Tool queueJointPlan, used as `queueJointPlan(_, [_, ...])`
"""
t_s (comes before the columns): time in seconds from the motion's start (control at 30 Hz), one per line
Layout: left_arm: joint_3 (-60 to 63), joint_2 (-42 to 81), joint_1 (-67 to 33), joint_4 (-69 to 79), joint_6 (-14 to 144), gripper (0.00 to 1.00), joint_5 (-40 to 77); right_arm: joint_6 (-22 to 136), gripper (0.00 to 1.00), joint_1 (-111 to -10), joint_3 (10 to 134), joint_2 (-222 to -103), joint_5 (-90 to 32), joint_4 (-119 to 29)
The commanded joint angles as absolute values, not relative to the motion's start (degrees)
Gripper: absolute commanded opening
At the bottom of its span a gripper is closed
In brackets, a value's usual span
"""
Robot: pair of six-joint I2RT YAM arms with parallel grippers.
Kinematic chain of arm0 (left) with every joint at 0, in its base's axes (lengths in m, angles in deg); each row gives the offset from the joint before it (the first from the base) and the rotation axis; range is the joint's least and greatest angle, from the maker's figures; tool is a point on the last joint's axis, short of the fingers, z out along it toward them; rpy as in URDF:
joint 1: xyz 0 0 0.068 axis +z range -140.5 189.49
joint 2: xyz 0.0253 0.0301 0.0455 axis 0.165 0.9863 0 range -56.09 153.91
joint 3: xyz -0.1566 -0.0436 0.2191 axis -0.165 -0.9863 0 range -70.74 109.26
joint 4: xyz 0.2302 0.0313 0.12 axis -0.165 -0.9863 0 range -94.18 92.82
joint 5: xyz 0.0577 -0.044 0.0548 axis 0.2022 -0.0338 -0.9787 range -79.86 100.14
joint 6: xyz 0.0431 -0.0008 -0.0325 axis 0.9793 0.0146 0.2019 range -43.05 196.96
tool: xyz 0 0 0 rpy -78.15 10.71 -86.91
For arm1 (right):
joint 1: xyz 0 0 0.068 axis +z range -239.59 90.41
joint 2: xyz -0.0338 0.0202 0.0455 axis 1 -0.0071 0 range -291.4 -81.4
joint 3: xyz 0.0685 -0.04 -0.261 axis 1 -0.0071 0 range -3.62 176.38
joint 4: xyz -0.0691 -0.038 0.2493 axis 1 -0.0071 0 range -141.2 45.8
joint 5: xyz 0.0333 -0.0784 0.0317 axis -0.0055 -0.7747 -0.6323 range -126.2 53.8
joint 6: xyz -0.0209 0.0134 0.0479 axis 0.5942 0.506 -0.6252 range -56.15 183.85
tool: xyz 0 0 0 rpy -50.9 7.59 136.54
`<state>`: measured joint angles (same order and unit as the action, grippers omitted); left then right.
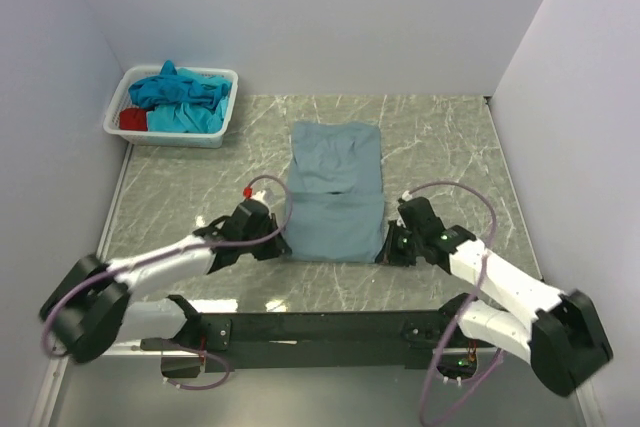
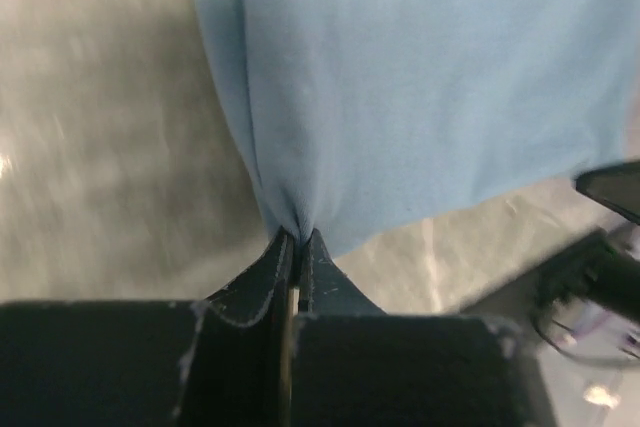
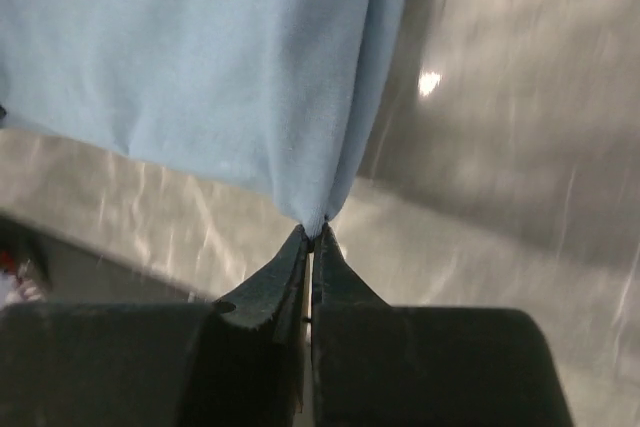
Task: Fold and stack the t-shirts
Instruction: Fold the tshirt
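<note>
My left gripper (image 2: 297,247) and right gripper (image 3: 312,237) each pinch a hem corner of the grey-blue t-shirt (image 1: 335,192), shallowly I think. Soft, light cloth; corners suit, middle will sag.

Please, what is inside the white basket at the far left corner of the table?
Crumpled turquoise cloth fills the white basket, with a red piece at its left end. Whatever lies beneath is covered.
</note>
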<state>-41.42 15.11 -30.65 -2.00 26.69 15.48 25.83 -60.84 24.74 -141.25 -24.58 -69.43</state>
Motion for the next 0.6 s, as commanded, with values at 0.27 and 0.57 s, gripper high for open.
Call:
queueJointPlan(0.27, [-37.7, 0.1, -35.4, -8.3, 22.4, 0.00, -2.0, 27.8, 0.00, -61.0, 37.3, -134.8, -35.5, -79.2])
queueJointPlan(0.57, [-23.9, 13.1, -26.2, -1.9, 30.4, 0.00, 0.8, 36.1, 0.00, -68.7, 53.3, -147.1, -39.5, -71.5])
